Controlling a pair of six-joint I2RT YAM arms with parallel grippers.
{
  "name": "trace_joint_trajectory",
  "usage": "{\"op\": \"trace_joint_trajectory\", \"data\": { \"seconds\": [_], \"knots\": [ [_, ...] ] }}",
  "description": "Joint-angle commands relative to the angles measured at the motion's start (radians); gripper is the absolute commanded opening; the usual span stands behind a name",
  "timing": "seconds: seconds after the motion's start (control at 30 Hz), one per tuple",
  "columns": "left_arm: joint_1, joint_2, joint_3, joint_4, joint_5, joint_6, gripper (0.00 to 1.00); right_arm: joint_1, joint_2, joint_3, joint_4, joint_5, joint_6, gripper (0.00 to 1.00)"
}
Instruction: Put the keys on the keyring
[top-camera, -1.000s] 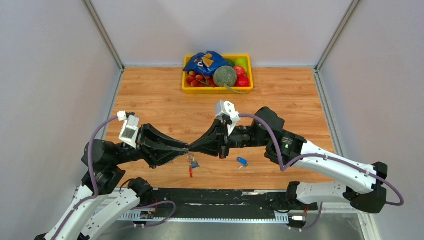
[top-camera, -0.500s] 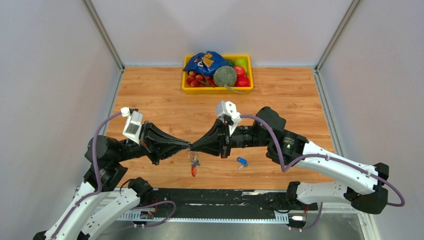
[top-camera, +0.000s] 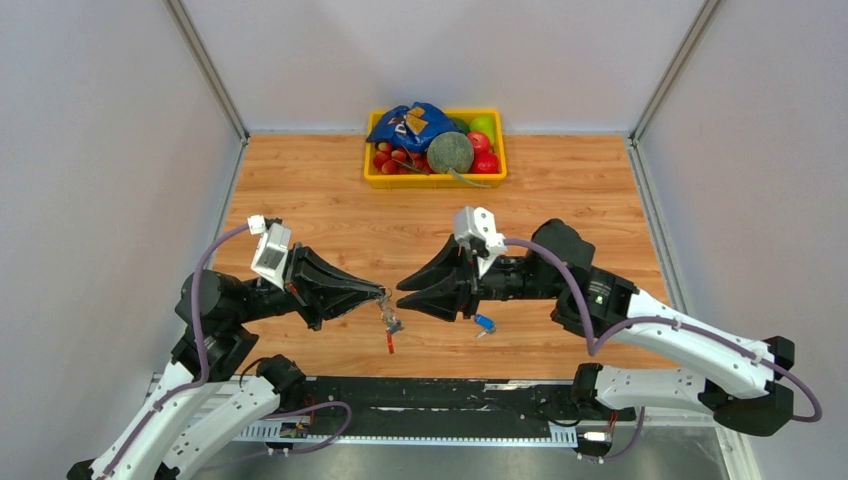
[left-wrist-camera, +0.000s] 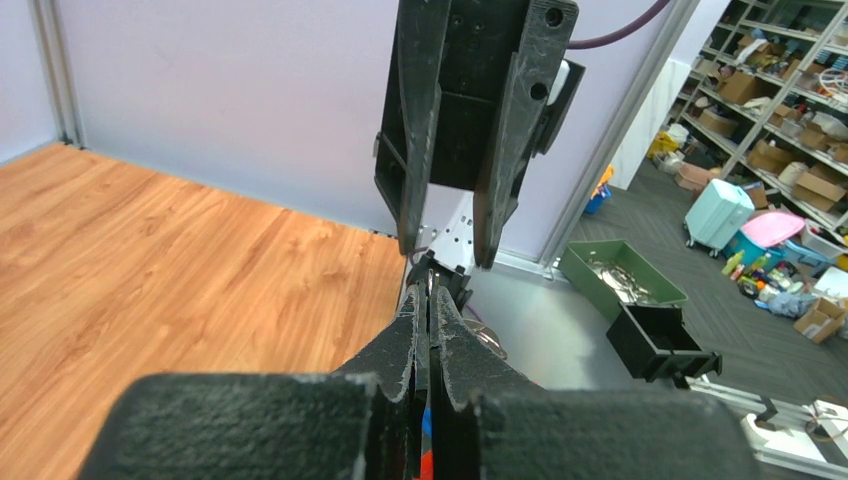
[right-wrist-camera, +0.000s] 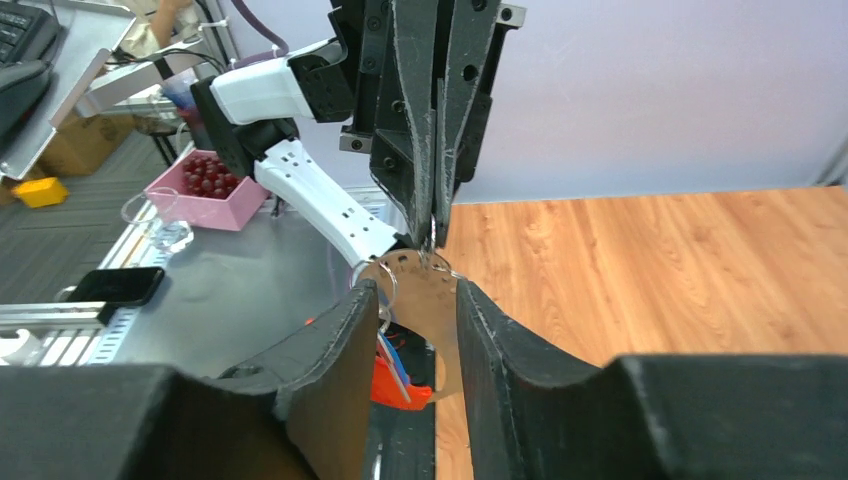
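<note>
Visibly, left tool (top-camera: 383, 292) pinches the dangling red-and-silver keyring (top-camera: 388, 325); right tool (top-camera: 400, 299) gapes.

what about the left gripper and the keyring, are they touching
Touching: the right wrist view shows the left gripper pinching the keyring at its closed tips.

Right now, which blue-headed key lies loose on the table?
The key beside the right end effector, alone on the table. The other key hangs with the keyring from the left end effector.

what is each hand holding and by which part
The left hand pinches the keyring by its top ring, the rest dangling below. The right hand is open and holds nothing.
</note>
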Motion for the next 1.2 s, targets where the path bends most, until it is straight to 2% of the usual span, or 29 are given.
{"op": "trace_joint_trajectory", "data": {
  "seconds": [0.0,0.13,0.37,0.43,0.67,0.73,1.0,1.1,1.17],
  "knots": [
    [0.000,-0.003,0.000,0.095,0.049,0.032,0.00,0.006,-0.093,-0.042,-0.038,0.103,-0.070,0.43],
    [0.000,0.000,-0.017,0.152,0.117,0.054,0.00,0.006,-0.145,-0.102,-0.063,0.123,-0.086,0.52],
    [0.000,0.007,-0.052,0.293,0.336,0.126,0.00,0.006,-0.189,-0.225,-0.099,0.210,-0.085,0.57],
    [-0.001,-0.021,-0.088,0.331,0.352,0.172,0.00,0.006,-0.203,-0.255,-0.098,0.256,-0.116,0.57],
    [-0.001,-0.119,-0.203,0.286,0.264,0.504,0.00,0.004,-0.227,-0.316,-0.102,0.350,-0.136,0.58],
    [-0.001,-0.118,-0.211,0.267,0.259,0.545,0.00,0.005,-0.226,-0.326,-0.106,0.385,-0.130,0.58],
    [-0.001,-0.098,-0.209,0.204,0.245,0.630,0.00,0.004,-0.214,-0.363,-0.141,0.649,-0.045,0.60],
    [-0.001,-0.075,-0.190,0.201,0.227,0.602,0.00,-0.004,-0.218,-0.381,-0.151,0.779,0.048,0.69],
    [-0.001,-0.053,-0.164,0.184,0.193,0.557,0.00,-0.039,-0.207,-0.370,-0.187,0.782,0.093,0.71]
  ]
}}
